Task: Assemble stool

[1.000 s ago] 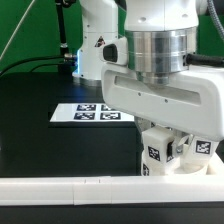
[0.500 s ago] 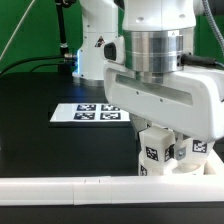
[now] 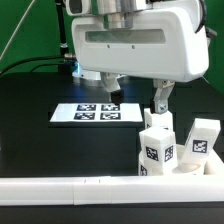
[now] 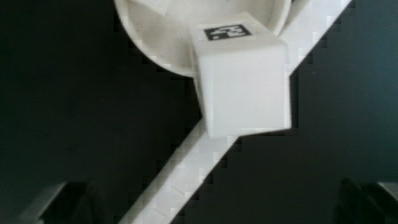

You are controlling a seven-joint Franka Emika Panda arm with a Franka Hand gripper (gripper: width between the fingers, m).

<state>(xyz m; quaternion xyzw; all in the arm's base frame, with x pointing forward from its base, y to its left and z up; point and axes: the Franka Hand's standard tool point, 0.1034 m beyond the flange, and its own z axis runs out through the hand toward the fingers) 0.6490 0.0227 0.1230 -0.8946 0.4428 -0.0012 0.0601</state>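
1. Near the front rail (image 3: 60, 186), toward the exterior view's right, we find the stool parts grouped: 1 leg block (image 3: 155, 148) upright with its tag facing the camera, a second leg block (image 3: 203, 139) just beside it, tilted.
2. Behind and under them we judge the seat disc (image 4: 196, 35) sits; the wrist view shows its rounded rim with the upright leg block rising from it, which suggests the leg is already seated in the disc.
3. Above these parts, the gripper (image 3: 135, 92) hangs with fingers spread apart and nothing between them; 1 fingertip (image 3: 160, 97) hovers just over the upright block.
4. We read the open stance as a release, or a lining-up over the block.
5. Well apart, the marker board (image 3: 92, 112) lies flat on the black table (image 3: 35, 140), untouched.
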